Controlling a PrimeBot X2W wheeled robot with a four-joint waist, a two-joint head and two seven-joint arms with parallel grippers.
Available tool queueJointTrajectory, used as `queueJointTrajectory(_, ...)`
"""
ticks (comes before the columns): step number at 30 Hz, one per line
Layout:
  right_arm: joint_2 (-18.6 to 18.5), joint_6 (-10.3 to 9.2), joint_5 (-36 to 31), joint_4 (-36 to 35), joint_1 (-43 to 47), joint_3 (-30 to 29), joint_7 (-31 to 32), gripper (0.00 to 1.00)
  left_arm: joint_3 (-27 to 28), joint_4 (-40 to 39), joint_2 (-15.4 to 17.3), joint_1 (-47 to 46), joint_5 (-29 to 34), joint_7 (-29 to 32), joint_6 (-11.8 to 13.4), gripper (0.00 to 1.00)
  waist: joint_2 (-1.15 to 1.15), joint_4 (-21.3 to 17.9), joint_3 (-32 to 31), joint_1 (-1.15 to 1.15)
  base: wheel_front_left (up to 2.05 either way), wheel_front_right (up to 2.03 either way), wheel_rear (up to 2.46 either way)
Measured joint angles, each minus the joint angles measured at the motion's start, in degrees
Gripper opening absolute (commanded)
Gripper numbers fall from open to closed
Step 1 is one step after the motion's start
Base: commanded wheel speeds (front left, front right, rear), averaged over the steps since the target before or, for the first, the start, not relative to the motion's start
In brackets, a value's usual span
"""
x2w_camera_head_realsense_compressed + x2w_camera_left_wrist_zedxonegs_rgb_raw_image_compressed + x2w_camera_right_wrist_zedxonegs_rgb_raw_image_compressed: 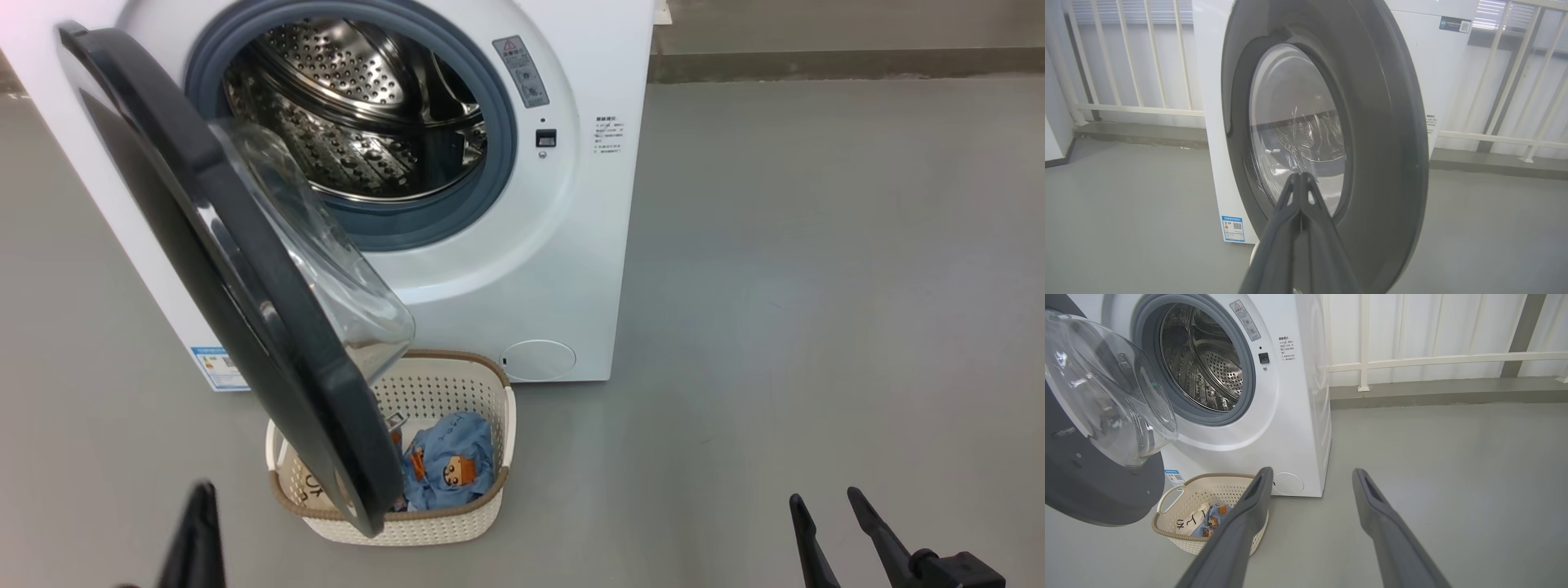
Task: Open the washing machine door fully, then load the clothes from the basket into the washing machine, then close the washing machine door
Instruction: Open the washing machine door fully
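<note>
Since the door hangs half open over the basket at six o'clock, its stiff, glossy rim looks best pushed. The clothes inside look soft and light. Left gripper pressed together, right gripper spread.

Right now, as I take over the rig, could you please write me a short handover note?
Left pincer: shut, empty, facing the washing machine door from outside.
Right pincer: open, empty, over the floor.
Door stands partway open on the washing machine, overhanging the basket; clothes lie in the basket, none seen in the drum.
Done: door partly open. Left: open it fully, load clothes, close door.
</note>
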Motion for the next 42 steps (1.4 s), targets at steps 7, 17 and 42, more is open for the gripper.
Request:
queueJointTrajectory(7,0.2,0.00,0.4,0.3,-0.1,-0.1,0.0,1.00,-0.4,-14.8,0.1,-8.6,1.6,0.0,-2.4,0.00,0.00,0.6,-0.3,0.00,0.00,0.00,0.00)
queueJointTrajectory(17,0.4,0.00,0.4,0.9,-0.1,0.4,0.0,1.00,-24.0,-18.9,0.1,-21.0,2.8,2.1,-6.3,0.00,0.00,0.2,-0.6,0.00,0.00,0.00,0.00)
queueJointTrajectory(42,0.3,0.00,0.4,1.1,-1.5,0.7,0.0,1.00,-33.1,10.7,0.7,-17.8,-3.1,0.5,-4.1,0.00,0.00,1.5,2.2,0.00,0.00,0.00,0.00)
